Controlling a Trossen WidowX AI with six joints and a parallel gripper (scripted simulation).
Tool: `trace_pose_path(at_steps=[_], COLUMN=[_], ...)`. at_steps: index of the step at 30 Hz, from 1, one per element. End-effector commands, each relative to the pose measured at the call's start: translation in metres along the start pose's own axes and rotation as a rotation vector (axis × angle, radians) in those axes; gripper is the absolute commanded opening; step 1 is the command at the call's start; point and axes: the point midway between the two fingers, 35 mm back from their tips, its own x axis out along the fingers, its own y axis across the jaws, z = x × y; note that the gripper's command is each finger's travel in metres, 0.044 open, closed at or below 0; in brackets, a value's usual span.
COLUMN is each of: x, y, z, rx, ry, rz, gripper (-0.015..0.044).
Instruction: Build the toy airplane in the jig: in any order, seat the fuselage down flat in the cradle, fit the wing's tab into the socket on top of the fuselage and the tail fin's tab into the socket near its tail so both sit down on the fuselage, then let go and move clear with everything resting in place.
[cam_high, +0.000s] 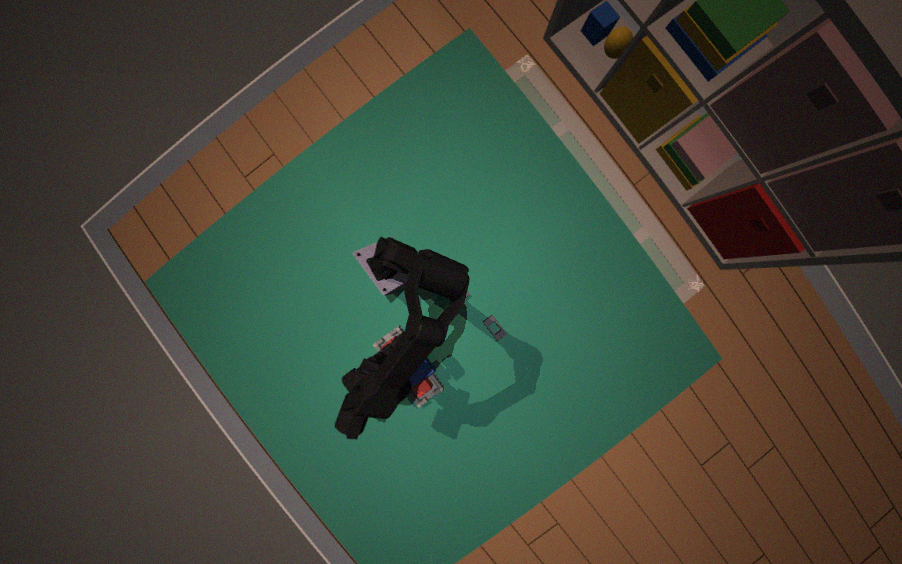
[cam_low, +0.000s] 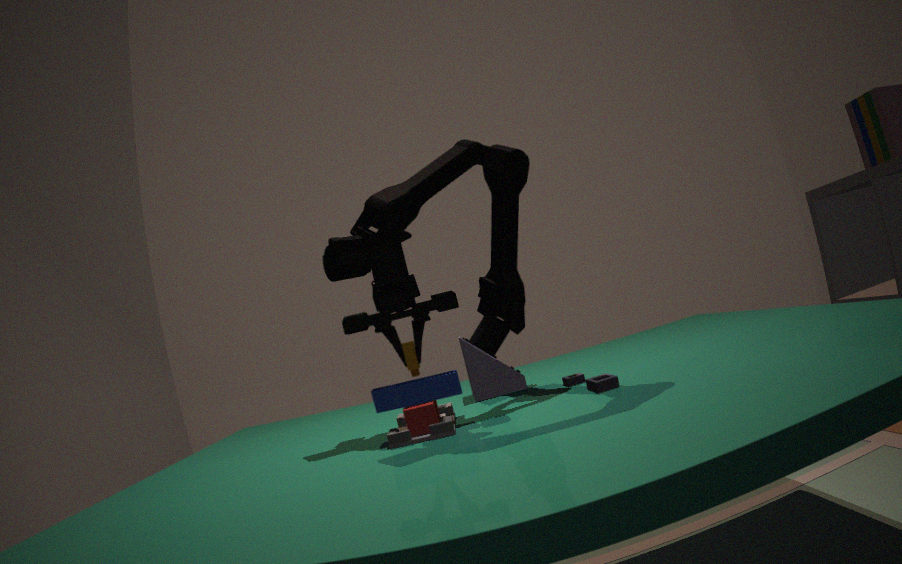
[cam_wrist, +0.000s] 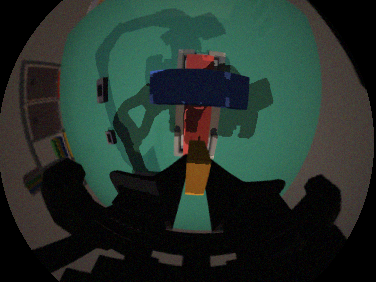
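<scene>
The red fuselage (cam_low: 420, 417) (cam_wrist: 198, 120) (cam_high: 423, 389) lies in the grey jig cradle (cam_low: 399, 436) (cam_wrist: 178, 141) (cam_high: 419, 401). The blue wing (cam_low: 417, 390) (cam_wrist: 199, 88) (cam_high: 421, 374) sits flat across its top. My gripper (cam_low: 411, 355) (cam_wrist: 195, 157) points down and is shut on the yellow tail fin (cam_low: 413, 361) (cam_wrist: 198, 183). It holds the fin a little above the fuselage end that lies behind the wing. In the top view the arm hides the gripper and the fin.
Two small dark grey holders (cam_low: 601, 382) (cam_low: 573, 379) stand on the green mat right of the arm's base; one shows from above (cam_high: 494, 327). The grey base plate (cam_high: 364, 256) (cam_low: 488, 379) is behind the jig. A shelf unit (cam_high: 731, 99) (cam_low: 858, 239) stands beyond the mat.
</scene>
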Motion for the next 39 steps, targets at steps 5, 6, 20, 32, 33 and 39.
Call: trace_pose_path(at_steps=[5, 6, 20, 32, 33, 39], x=[0.001, 0.001, 0.023, 0.041, 0.041, 0.041], y=[-0.002, -0.002, -0.002, -0.002, -0.002, -0.002], z=[-0.002, -0.002, -0.001, -0.002, -0.002, -0.002], rx=[-0.004, -0.004, -0.004, -0.004, -0.004, -0.004], ry=[0.005, 0.005, 0.005, 0.005, 0.005, 0.005], rz=[-0.004, -0.004, -0.004, -0.003, -0.003, -0.003], gripper=[0.0067, 0.0067, 0.0067, 0.0067, 0.0067, 0.0067])
